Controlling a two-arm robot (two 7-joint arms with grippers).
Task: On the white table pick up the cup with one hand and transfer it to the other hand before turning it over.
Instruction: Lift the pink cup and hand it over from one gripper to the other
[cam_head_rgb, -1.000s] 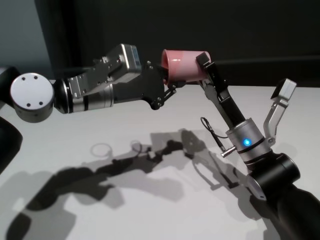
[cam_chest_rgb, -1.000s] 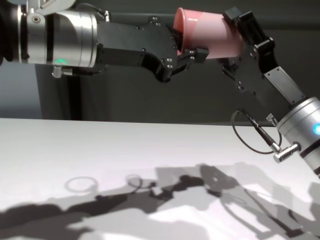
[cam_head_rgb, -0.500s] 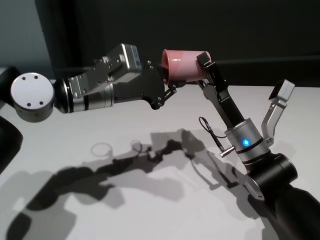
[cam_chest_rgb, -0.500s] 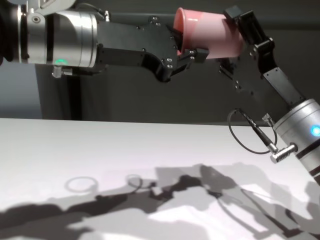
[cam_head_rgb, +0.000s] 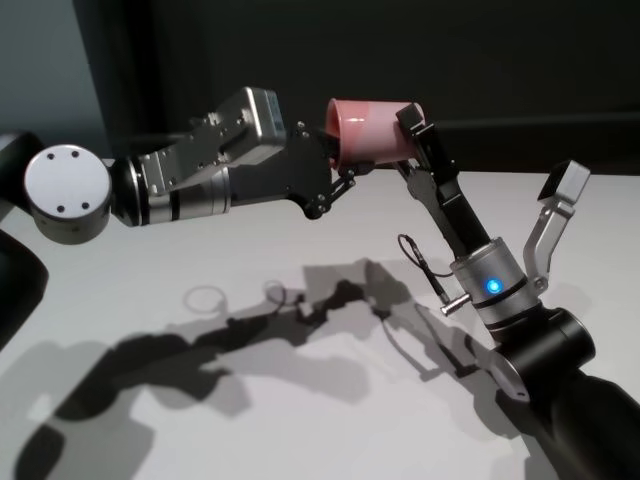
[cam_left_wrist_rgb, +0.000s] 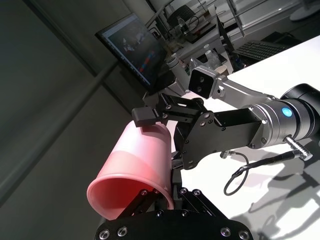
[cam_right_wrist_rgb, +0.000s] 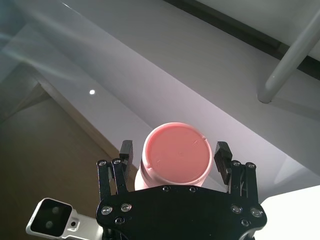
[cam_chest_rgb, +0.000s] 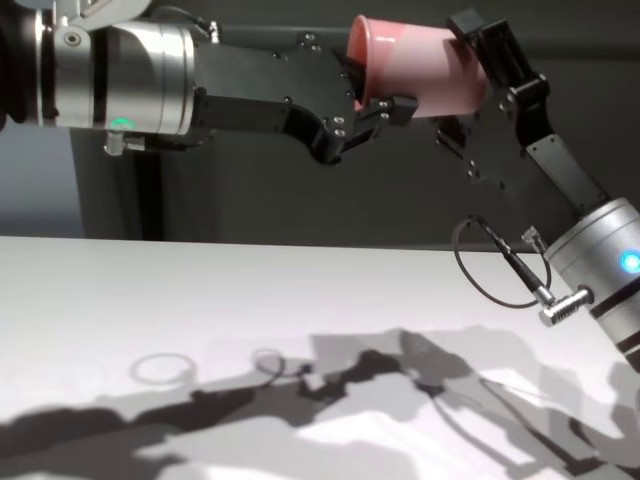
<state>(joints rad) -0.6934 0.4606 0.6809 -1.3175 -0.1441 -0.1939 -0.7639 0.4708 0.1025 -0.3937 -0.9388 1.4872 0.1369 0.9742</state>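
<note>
The pink cup (cam_head_rgb: 370, 130) lies on its side in the air, well above the white table (cam_head_rgb: 250, 400). My left gripper (cam_head_rgb: 335, 158) is shut on the cup's rim wall, with one finger inside the mouth and one outside. This hold also shows in the chest view: cup (cam_chest_rgb: 420, 75), left gripper (cam_chest_rgb: 368, 90). From the other side, my right gripper (cam_head_rgb: 405, 140) is open and straddles the cup's base end. In the right wrist view the cup's base (cam_right_wrist_rgb: 176, 157) sits between the right gripper's fingers (cam_right_wrist_rgb: 222, 152), with a small gap on each side.
Only the arms' shadows fall on the white table (cam_chest_rgb: 150, 300) below. A thin black cable loop (cam_chest_rgb: 490, 270) hangs at the right wrist. Behind the table is a dark wall. In the left wrist view, a monitor (cam_left_wrist_rgb: 132, 47) and desks stand far off.
The right forearm has edged slightly left, toward the cup. The cup and the left gripper stay where they were.
</note>
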